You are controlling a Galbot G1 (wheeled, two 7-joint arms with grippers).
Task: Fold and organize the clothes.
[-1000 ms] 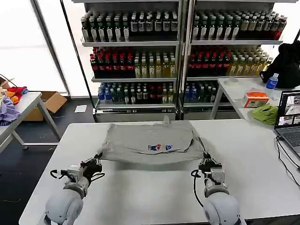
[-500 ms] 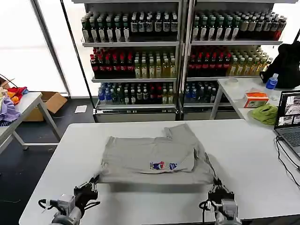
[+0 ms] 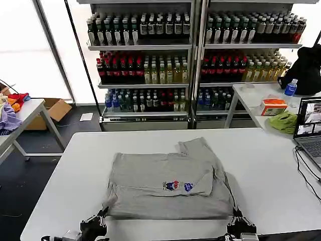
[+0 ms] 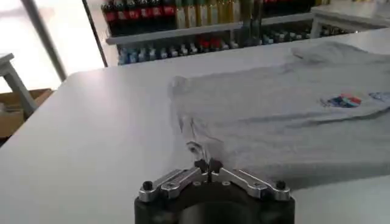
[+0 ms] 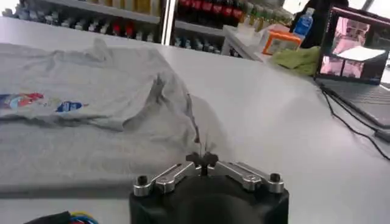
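The clothes are one grey T-shirt point(image 3: 168, 183) lying folded and flat on the white table point(image 3: 271, 165), its cartoon print point(image 3: 176, 186) facing up near the front fold. My left gripper point(image 3: 102, 217) sits at the shirt's near left corner and is shut on that corner. In the left wrist view the left gripper point(image 4: 208, 164) pinches a small peak of the grey T-shirt point(image 4: 274, 115). My right gripper point(image 3: 235, 218) is shut on the near right corner. The right wrist view shows the right gripper point(image 5: 202, 159) holding a thin ridge of the T-shirt point(image 5: 91, 115).
A laptop point(image 3: 311, 131) and its cable point(image 3: 305, 170) lie at the table's right edge. A lime-green cloth point(image 3: 284, 122), an orange box point(image 3: 274, 106) and a blue bottle point(image 3: 291, 87) sit on the side table behind. Drink shelves point(image 3: 190, 60) stand beyond. A cloth pile point(image 3: 7, 118) lies far left.
Both grippers have drawn back toward the table's near edge, pulling the shirt's front edge with them. The shirt has slid closer and settled flat.
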